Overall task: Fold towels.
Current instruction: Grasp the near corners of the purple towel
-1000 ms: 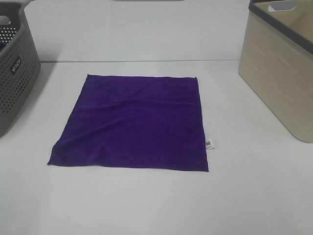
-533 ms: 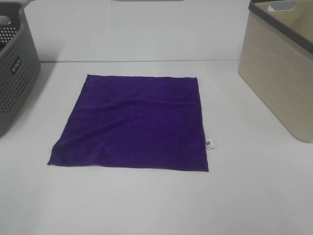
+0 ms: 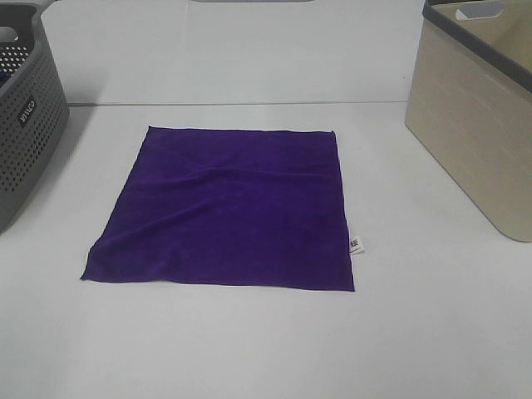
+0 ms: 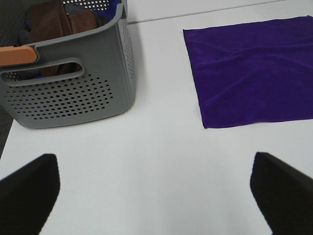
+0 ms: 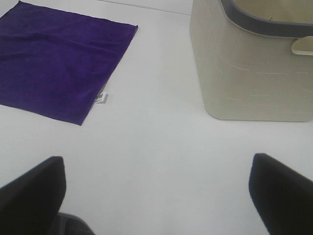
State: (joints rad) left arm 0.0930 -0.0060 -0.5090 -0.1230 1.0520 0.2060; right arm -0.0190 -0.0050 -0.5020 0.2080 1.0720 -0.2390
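Nothing has moved: the purple towel [image 3: 229, 208] lies flat near the grey basket [image 3: 29, 141], on its right, and the basket's white lettering, like the towel's tag [image 3: 356, 246], is unreadable. The left gripper [image 4: 156, 196] and right gripper [image 5: 156, 196] both show jaws spread wide.

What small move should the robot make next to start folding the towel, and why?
Probably lower the left gripper and right gripper to the near corners of the towel. It lies flat and unfolded on the table, and both grippers are open, empty and clear of the cloth, so nothing can fold until the corners are gripped.
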